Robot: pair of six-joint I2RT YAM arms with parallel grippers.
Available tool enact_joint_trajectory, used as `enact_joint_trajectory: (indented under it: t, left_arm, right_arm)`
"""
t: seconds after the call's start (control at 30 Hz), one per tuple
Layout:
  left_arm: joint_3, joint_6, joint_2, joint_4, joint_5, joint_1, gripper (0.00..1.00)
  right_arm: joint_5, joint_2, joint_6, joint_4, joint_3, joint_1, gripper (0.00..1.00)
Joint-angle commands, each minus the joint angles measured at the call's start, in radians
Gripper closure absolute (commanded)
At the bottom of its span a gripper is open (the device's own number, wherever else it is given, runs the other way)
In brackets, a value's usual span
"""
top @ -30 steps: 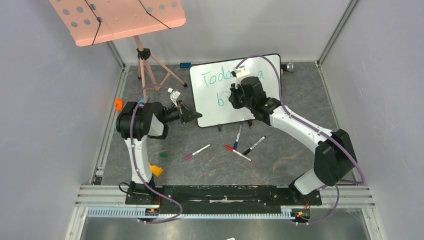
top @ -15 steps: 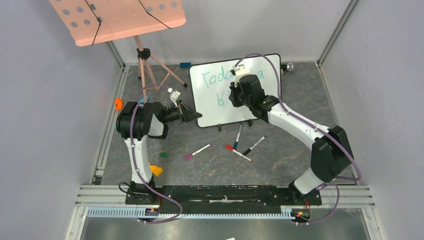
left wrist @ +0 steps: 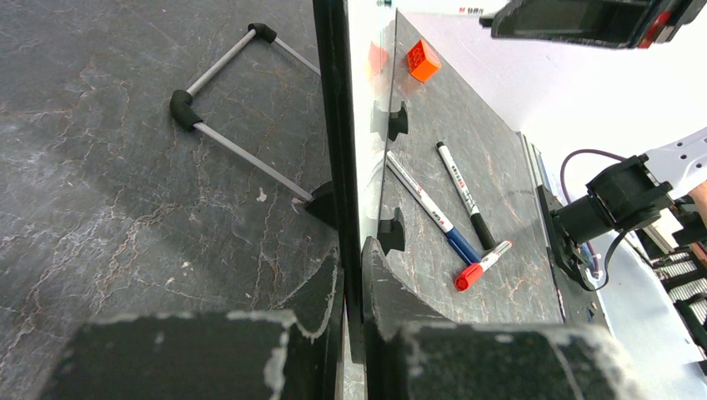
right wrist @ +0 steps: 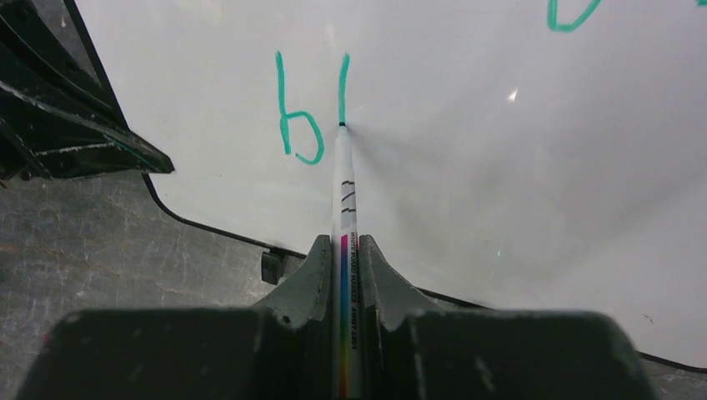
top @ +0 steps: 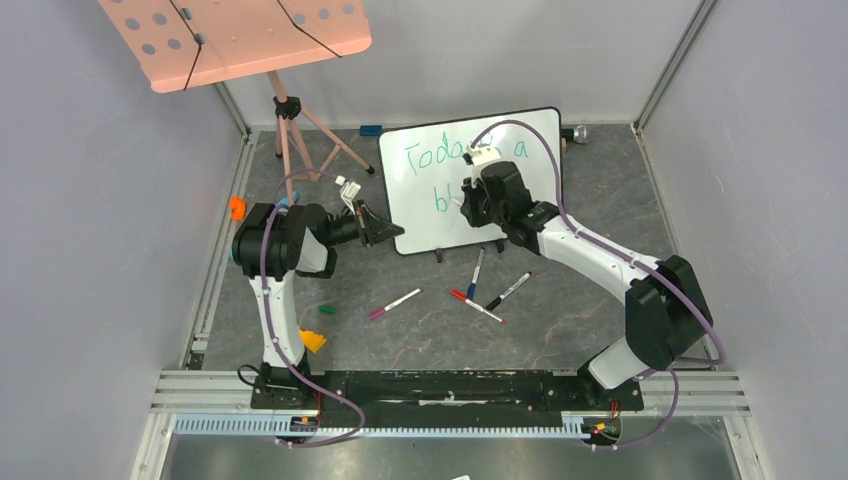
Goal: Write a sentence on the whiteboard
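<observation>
- Top view: a whiteboard stands near the middle of the far edge of a dark stone counter.
- The sentence is in teal. "Toda" and "a" show on the upper line and "bl" below, with the right arm covering the rest.
- The left pincer is at the board's near left corner. The right pincer is over the lower line.
- Four loose markers lie on the counter just in front of the board. A pink music stand rises at the far left corner.
- Left wrist view: the board's black frame is seen edge-on. The left pincer is nearly closed, one finger on each side, clamping that edge.
- Right wrist view: the right pincer is closed tight around a white marker. The marker's tip touches the board at the foot of the "l", just right of the "b".
</observation>
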Motion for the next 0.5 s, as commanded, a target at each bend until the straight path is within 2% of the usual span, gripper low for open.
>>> enact_joint_trajectory:
  t: [0.0,0.47]
  left_arm:
    - [0.018,0.048,0.014,0.082,0.006,-0.001,0.98]
    - [0.016,0.05,0.014,0.082,0.008,-0.002,0.98]
  right_arm:
    - [0.001,-0.032,0.005,0.018,-0.06,-0.004,1.0]
    - [-0.038,-0.09,0.014,0.011,-0.056,-0.006,1.0]
